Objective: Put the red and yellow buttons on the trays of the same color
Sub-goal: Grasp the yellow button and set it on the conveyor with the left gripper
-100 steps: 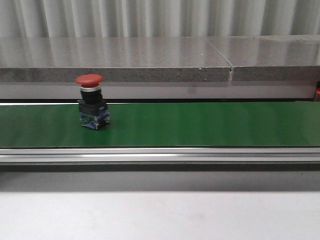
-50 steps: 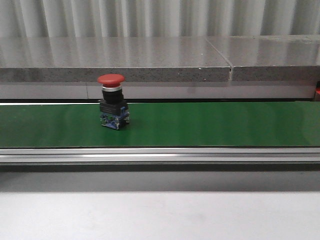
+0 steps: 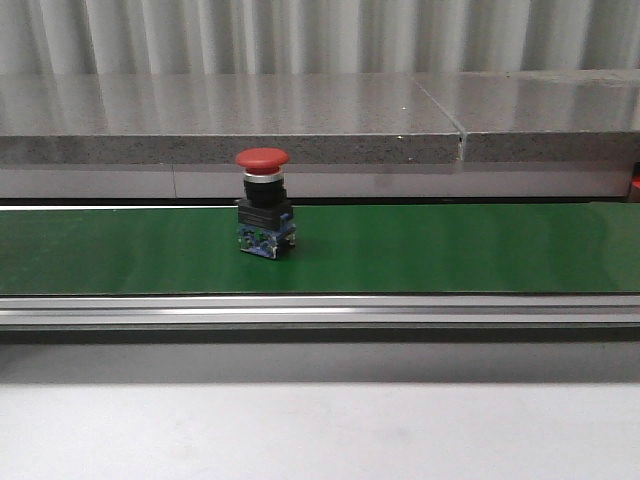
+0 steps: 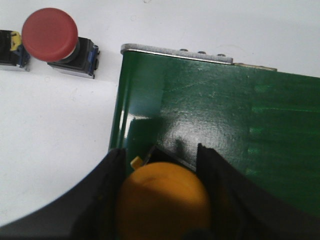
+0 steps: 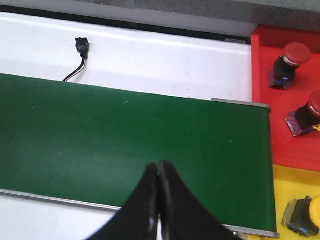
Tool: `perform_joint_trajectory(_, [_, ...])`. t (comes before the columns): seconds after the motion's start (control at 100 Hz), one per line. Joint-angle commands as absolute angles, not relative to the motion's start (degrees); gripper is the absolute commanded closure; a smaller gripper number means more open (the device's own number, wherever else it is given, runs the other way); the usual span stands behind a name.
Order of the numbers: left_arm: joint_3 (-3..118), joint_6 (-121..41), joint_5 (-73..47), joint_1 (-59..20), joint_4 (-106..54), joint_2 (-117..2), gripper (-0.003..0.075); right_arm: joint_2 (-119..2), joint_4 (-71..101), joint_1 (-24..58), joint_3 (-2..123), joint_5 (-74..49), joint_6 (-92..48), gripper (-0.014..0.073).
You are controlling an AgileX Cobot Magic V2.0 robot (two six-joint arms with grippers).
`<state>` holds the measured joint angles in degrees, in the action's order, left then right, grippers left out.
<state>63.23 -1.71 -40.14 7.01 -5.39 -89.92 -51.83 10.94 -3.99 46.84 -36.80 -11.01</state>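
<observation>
- Red button upright on the green conveyor belt, left of the belt's middle in the front view, closer to the far edge than the near one; red mushroom cap on top, black body, blue base touching the belt.
- No arm or gripper visible in the front view.
- Left gripper clamped on a yellow button: black fingers pressed against both sides of the round yellow cap, held over the end of the belt, near one of its corners.
- Beside that belt end, on the white table, a second red button standing just off the belt's corner; next to it, at the picture's border, part of another button body with a yellow fleck, cap colour hard to tell because cut off.
- Right gripper closed with nothing between the fingertips, the two black tips touching, hanging over the near edge of the belt towards its end.
- Past that end of the belt, a red tray with two red-capped buttons, one towards the tray's far edge and one towards its near edge.
- Adjoining the red tray on its near side, a yellow tray holding a yellow-capped button at the picture's corner, only partly seen.
- Small black connector with a wire lying on the white table beyond the belt's far edge.
</observation>
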Motion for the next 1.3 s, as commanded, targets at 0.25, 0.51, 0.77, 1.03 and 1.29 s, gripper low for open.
perform_joint_trajectory(0.25, [64.9,-1.6,-39.9,6.6,-6.8,-87.5,0.0128,-50.9,11.1,-4.0,48.2,-33.6,-11.5,0.0662])
perform_joint_trajectory(0.51, [64.9,-3.7,-40.8,4.8,-7.1,-83.2,0.0122,-50.9,11.1,-4.0,48.2,-33.6,-11.5,0.0662])
perform_joint_trajectory(0.77, [64.9,-4.0,-41.4,0.3,-7.1,-75.8,0.0122,-50.9,11.1,-4.0,48.2,-33.6,-11.5,0.0662])
perform_joint_trajectory(1.03, [64.8,-4.1,-41.2,-1.3,-7.0,-67.9,0.0122,-50.9,11.1,-4.0,48.2,-33.6,-11.5,0.0662])
perform_joint_trajectory(1.29, [60.2,-4.1,-38.3,-1.3,-7.0,-58.8,0.0147,-50.9,11.1,-4.0,48.2,-33.6,-11.5,0.0662])
